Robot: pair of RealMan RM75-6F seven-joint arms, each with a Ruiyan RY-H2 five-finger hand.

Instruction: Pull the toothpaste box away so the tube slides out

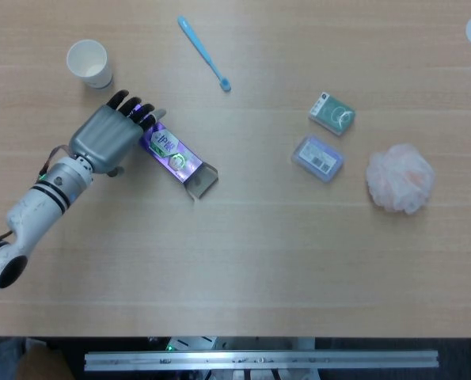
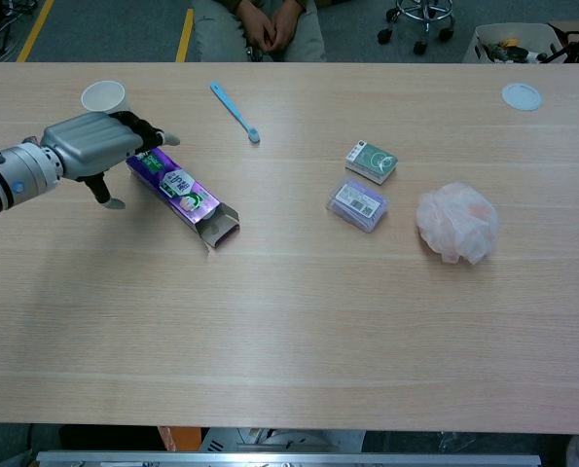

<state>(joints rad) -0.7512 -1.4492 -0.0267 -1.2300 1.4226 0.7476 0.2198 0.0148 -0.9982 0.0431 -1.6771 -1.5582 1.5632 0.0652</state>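
The purple toothpaste box (image 1: 176, 158) (image 2: 184, 190) lies slantwise on the table, its open flap end (image 1: 203, 182) (image 2: 219, 229) pointing to the near right. No tube shows at that opening. My left hand (image 1: 104, 138) (image 2: 94, 144) covers the box's closed far-left end. Its fingers (image 1: 132, 111) reach across the top of the box, and the thumb (image 2: 112, 202) hangs on the near side, apart from the box. My right hand is in neither view.
A white paper cup (image 1: 89, 63) (image 2: 104, 97) stands just behind the left hand. Further back lies a blue toothbrush (image 1: 203, 53) (image 2: 234, 110). To the right are a green box (image 1: 332, 113), a purple soap box (image 1: 317, 158) and a pink bath puff (image 1: 400, 178). A white lid (image 2: 522, 95) lies far right.
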